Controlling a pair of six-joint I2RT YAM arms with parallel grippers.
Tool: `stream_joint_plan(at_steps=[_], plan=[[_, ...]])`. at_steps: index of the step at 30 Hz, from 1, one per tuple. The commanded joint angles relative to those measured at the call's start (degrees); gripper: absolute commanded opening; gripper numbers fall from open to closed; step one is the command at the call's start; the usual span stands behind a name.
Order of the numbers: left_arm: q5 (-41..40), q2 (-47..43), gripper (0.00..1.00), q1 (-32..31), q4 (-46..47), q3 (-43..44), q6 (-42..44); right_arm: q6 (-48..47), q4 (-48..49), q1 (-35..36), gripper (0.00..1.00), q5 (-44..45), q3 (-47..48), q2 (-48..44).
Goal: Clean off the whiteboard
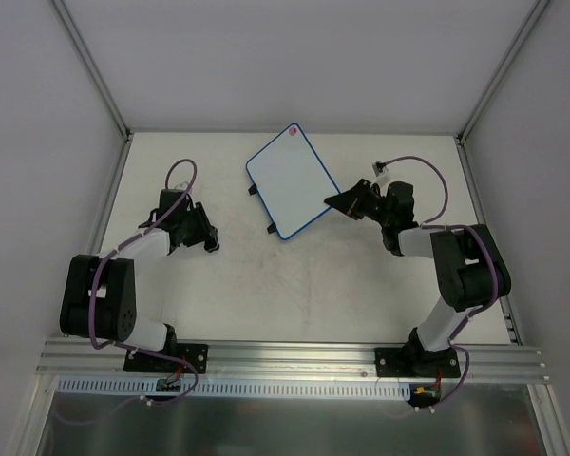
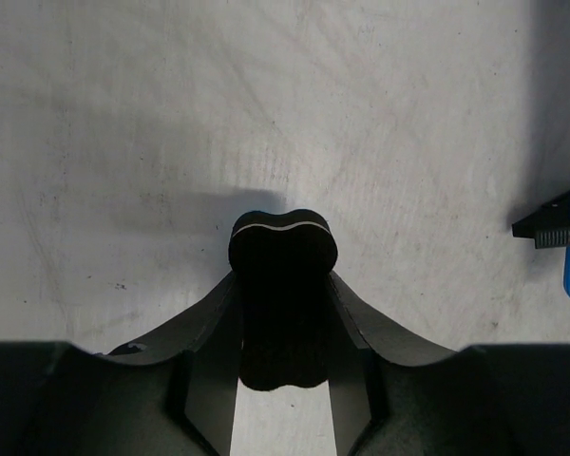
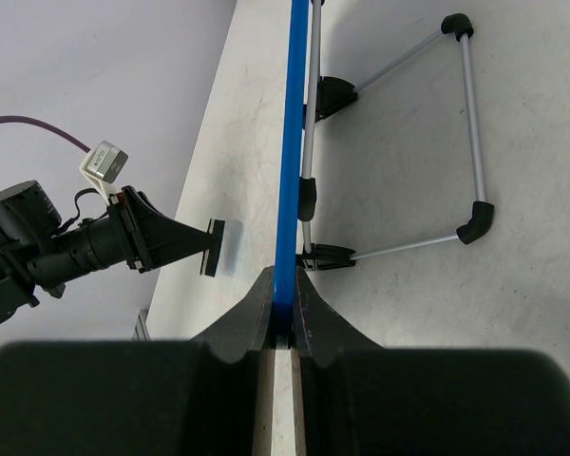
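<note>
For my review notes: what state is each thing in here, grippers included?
whiteboard: a small red mark visible from above near the top corner; one edge clamped by the right gripper.
wire stand: swung out from the board's back.
eraser: held in the left gripper, apart from the board.
left gripper: shut on the eraser.
right gripper: shut on the whiteboard's blue frame.

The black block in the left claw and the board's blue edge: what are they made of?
The black block looks like matte foam or felt: dull, no shine, softly rounded edges. On the whiteboard, the blue edge looks like smooth plastic, evenly coloured, slight sheen; painted metal is possible.
</note>
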Motion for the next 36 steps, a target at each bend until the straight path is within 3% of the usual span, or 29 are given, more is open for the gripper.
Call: stream_joint_plan(at_steps=[1,16,23,28,36], plan=[[-1.62,1.24,0.36,0.66,-1.37,2.22,1.96,-1.11,-0.68,0.96,0.01,-2.45,1.35,-1.78],[-5.74,-2.71,0.69,0.84,-1.46,0.38,2.49,-1.37,-0.59,1.05,0.1,-2.53,1.26,-1.42],[-7.94,-7.11,0.72,0.75,-1.11,-1.38,2.67,-1.63,-0.59,1.05,0.27,-2.27,1.08,-1.51],[-7.94,-8.87,0.72,0.75,-0.85,-2.09,3.02,-1.72,-0.59,1.14,0.31,-2.27,1.17,-1.6],[-7.94,-9.05,0.73,0.75,-0.67,-2.18,2.84,-2.16,-0.51,1.14,0.59,-2.36,0.73,-2.13]])
